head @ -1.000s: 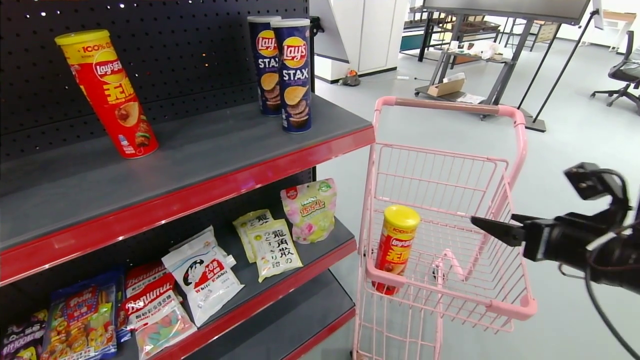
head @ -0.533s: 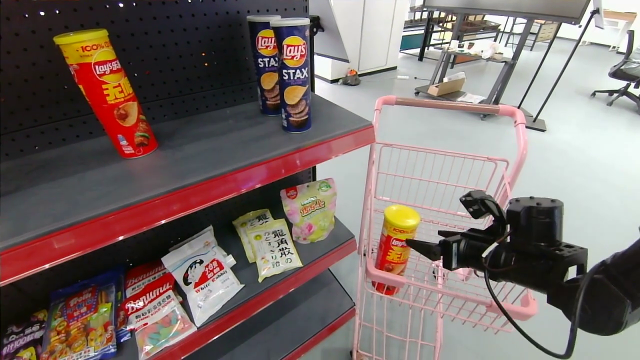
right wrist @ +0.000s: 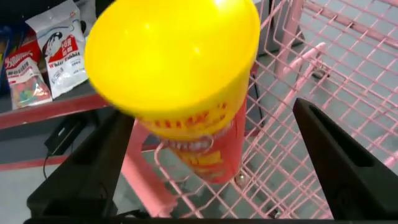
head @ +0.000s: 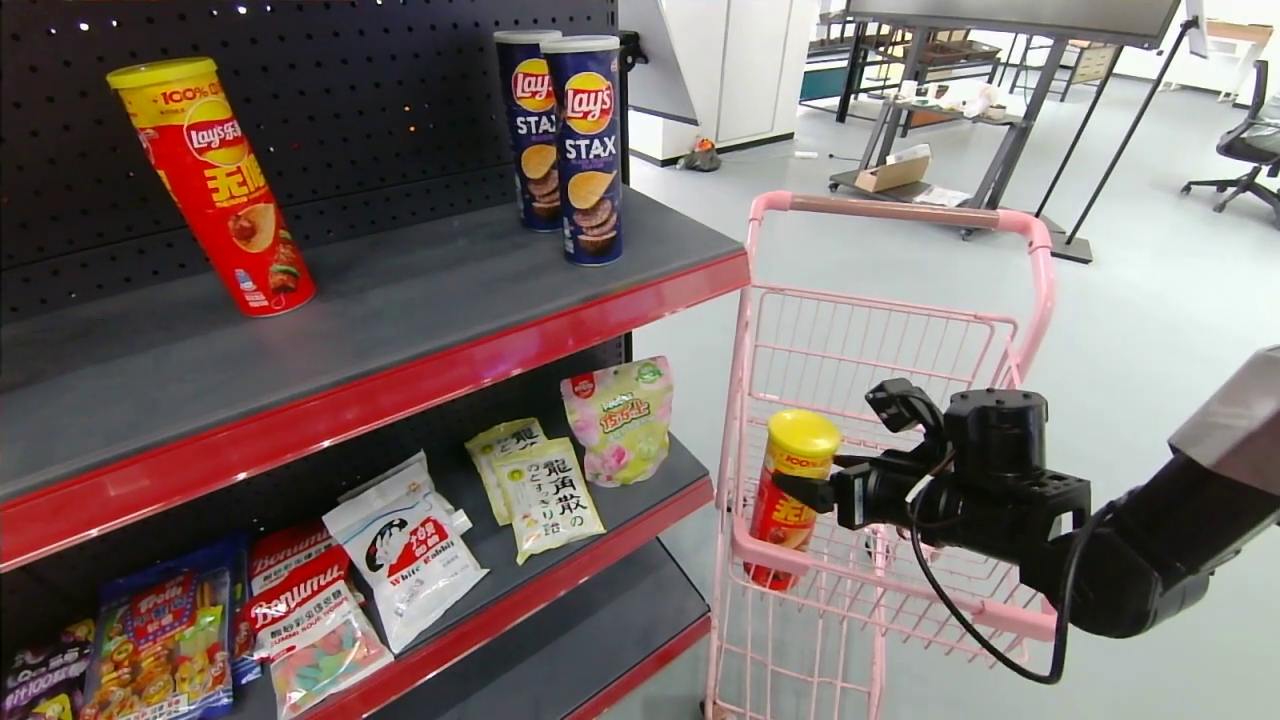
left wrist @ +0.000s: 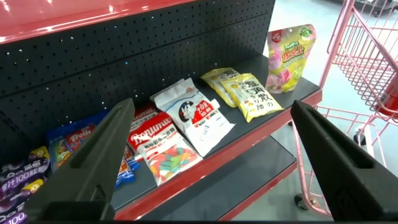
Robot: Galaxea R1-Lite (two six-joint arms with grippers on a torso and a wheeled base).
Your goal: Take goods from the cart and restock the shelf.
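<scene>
Can: red chip can [head: 795, 490] stood upright in the near-left corner of the pink cart [head: 900, 215], long axis vertical, yellow lid up | Right gripper [head: 800, 482]: fingers spread, one either side of the can's upper part | Left gripper [left wrist: 211, 106]: fingers spread wide, before the lower shelf [left wrist: 261, 127] with its snack bags [left wrist: 193, 118]

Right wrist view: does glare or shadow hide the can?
Right wrist view: the can has a soft sheen on its lid, no harsh glare; the open jaws flank it as dark shapes. Head view: the can stands evenly lit in the cart, while the lower shelf lies partly in shade.
</scene>
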